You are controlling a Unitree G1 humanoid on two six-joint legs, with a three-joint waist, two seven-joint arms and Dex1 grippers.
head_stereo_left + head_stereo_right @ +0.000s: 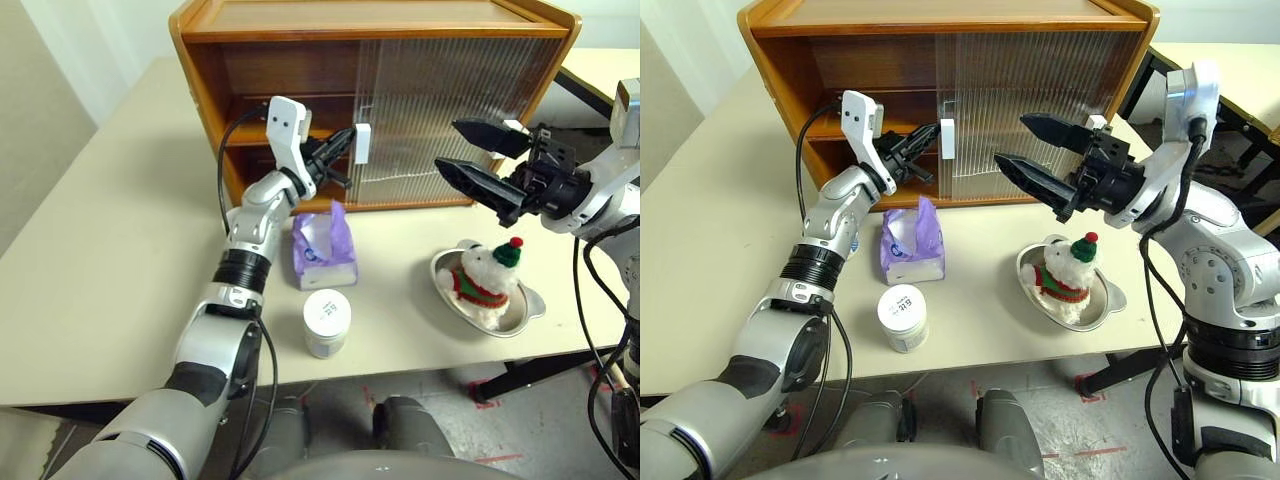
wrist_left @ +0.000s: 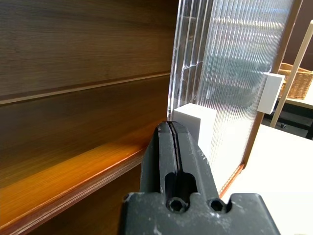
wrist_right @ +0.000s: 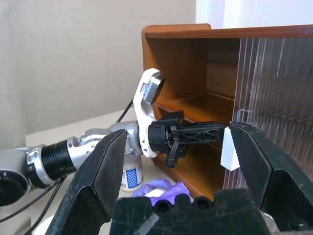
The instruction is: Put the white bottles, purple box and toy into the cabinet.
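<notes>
I read the cabinet [image 1: 210, 60] as glossy varnished wood, with doors [image 1: 440, 110] of ribbed translucent plastic and a matt white block handle [image 1: 362, 143]. The toy [image 1: 485, 275] is fluffy plush in a shiny metal dish [image 1: 525, 315]. The purple box [image 1: 322, 245] looks soft and crinkled. The white bottle [image 1: 327, 322] is smooth plastic. The counter [image 1: 110, 250] is matt.

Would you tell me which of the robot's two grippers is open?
The right gripper, fingers spread above the toy; the left gripper is shut at the cabinet's white handle.
</notes>
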